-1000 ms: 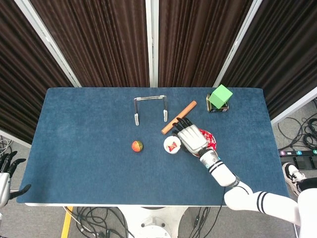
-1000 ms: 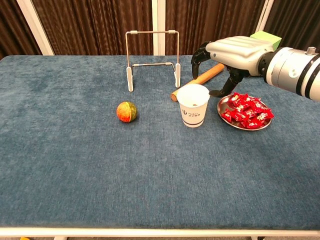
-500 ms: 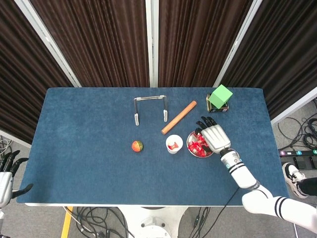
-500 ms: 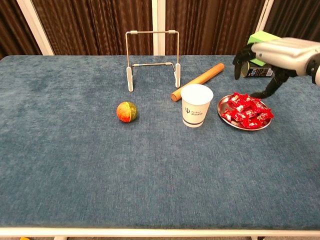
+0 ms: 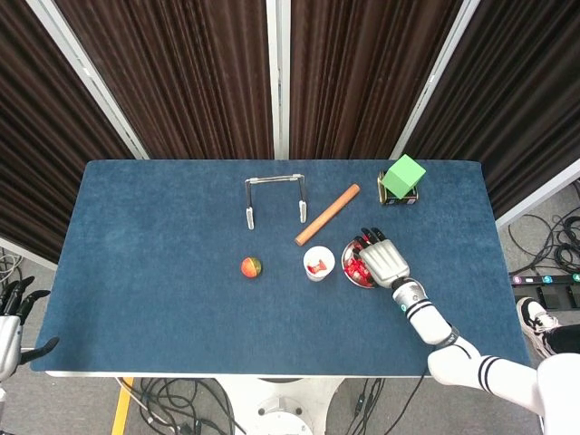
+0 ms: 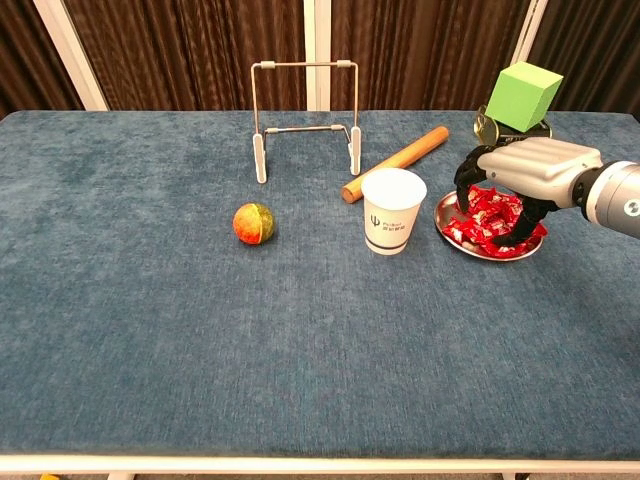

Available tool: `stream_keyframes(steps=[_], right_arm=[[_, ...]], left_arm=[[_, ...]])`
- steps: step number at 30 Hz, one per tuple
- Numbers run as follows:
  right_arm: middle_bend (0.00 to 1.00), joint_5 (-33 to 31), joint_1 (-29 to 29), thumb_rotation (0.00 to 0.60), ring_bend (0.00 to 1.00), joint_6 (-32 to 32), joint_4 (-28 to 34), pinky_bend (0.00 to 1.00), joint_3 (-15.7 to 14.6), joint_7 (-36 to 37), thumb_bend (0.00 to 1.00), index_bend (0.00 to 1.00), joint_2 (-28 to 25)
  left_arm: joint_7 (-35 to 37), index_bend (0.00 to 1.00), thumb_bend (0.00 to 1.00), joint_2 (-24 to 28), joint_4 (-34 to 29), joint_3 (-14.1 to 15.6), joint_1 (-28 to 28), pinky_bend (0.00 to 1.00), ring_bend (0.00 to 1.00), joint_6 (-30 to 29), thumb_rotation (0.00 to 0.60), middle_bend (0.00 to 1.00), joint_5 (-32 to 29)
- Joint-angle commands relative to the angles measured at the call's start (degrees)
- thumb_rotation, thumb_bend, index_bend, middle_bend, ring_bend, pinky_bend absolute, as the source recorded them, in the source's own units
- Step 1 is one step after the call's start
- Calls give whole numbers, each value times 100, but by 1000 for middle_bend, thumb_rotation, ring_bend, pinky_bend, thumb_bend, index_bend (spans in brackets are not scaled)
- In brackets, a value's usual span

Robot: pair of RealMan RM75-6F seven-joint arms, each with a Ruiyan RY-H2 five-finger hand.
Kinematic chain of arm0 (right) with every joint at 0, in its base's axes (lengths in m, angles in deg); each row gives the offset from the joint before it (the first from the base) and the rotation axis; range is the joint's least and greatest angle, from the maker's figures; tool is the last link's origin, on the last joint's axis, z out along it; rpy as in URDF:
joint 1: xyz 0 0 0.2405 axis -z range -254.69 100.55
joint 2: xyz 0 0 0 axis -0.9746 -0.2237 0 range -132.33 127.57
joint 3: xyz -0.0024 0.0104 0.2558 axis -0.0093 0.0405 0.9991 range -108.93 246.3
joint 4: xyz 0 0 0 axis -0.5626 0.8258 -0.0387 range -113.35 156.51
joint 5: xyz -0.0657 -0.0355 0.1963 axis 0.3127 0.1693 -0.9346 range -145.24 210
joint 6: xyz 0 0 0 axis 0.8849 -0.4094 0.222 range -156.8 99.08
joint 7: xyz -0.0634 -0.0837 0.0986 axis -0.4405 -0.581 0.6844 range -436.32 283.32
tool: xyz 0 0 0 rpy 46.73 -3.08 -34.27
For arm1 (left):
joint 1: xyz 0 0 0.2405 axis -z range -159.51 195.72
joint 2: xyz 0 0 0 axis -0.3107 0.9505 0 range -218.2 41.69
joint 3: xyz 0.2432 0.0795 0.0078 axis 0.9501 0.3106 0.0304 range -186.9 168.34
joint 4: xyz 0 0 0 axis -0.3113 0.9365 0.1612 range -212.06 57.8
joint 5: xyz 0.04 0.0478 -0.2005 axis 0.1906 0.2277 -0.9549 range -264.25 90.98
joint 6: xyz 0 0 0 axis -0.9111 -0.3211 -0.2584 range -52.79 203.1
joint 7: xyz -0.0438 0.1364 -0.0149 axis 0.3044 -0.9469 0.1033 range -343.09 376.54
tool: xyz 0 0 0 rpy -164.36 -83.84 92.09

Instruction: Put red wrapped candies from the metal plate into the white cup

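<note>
The right robot hand [image 6: 512, 172] has moved from above the white cup [image 6: 391, 210] back to the metal plate [image 6: 452, 240] and lowered onto the red wrapped candies [image 6: 488, 212]. Its fingers curl down into the pile; whether a candy is already pinched cannot be determined. The cup stands on the worktop [image 6: 200, 330] just left of the plate and already contains red candy, visible in the head view. This indicates one delivery is complete and another pick is starting. Most candies remain on the plate. The left robot hand [image 5: 13, 310] hangs off the worktop edge, fingers spread, holding nothing.
</note>
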Motion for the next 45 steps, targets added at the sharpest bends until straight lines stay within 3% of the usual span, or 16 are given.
stream_keyframes(steps=[1, 7, 14, 28, 38, 45], right_arm=[[153, -48, -20, 600, 7, -51, -59, 76, -13, -62, 179, 392, 48], [151, -131, -85, 600, 7, -177, -203, 76, -14, -176, 226, 400, 168], [162, -225, -113, 600, 7, -231, -260, 76, 8, -241, 330, 491, 210], [187, -157, -46, 600, 14, -68, -167, 76, 82, 0, 379, 600, 109], [192, 262, -41, 600, 14, 491, 806, 76, 369, 216, 380, 616, -600], [189, 1, -504, 600, 14, 229, 1128, 76, 678, -329, 380, 616, -631]], left_arm=[[10, 317, 0, -3, 13, 4, -2, 187, 108, 9, 600, 187, -3], [38, 317, 0, -17, 35, 15, -16, 186, 108, -15, 600, 187, 21], [54, 317, 0, -39, 77, 4, 1, 187, 108, 30, 600, 187, -2], [43, 317, 0, -38, 77, -3, 4, 186, 108, 28, 600, 187, -1], [-8, 317, 0, 18, 14, -19, 7, 187, 108, 1, 600, 187, 11], [-28, 317, 0, 65, -45, -10, -13, 187, 108, -75, 600, 187, 71]])
